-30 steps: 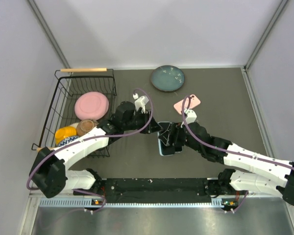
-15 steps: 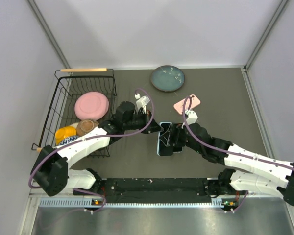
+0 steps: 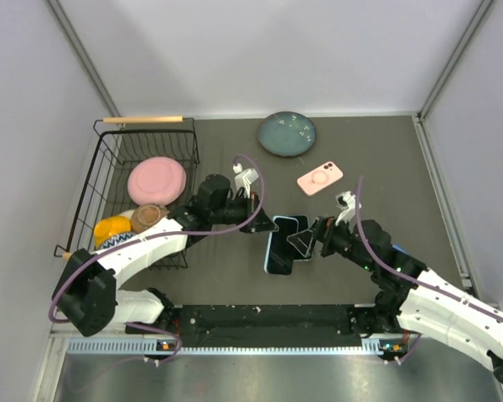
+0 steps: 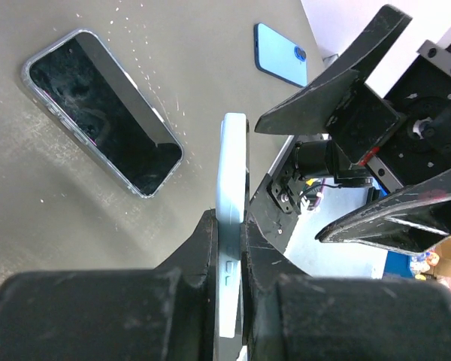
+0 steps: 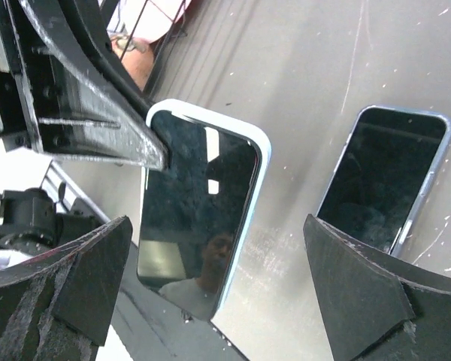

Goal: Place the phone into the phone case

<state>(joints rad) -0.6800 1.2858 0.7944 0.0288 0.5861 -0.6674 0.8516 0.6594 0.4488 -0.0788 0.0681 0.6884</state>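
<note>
The left arm [image 3: 142, 251] and right arm [image 3: 440, 289] have white shells between black joints. A purple cable [image 3: 259, 194] runs loosely along each. The fingers [image 5: 353, 293] are matte black wedges, scuffed at the edges, on screwed black mounts.

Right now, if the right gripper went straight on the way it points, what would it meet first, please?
Most likely the light-blue phone held in the left gripper, straight ahead of the open right gripper; depth is unclear.

1. The whole tabletop [image 3: 386, 167] is viewed from above and behind, near edge at the bottom.
2. From the left wrist, a close, low view is taken along its fingers [image 4: 199, 248].
3. From the right wrist, a close downward view is taken; the flat-lying phone [image 4: 101, 109] is shared.
</note>
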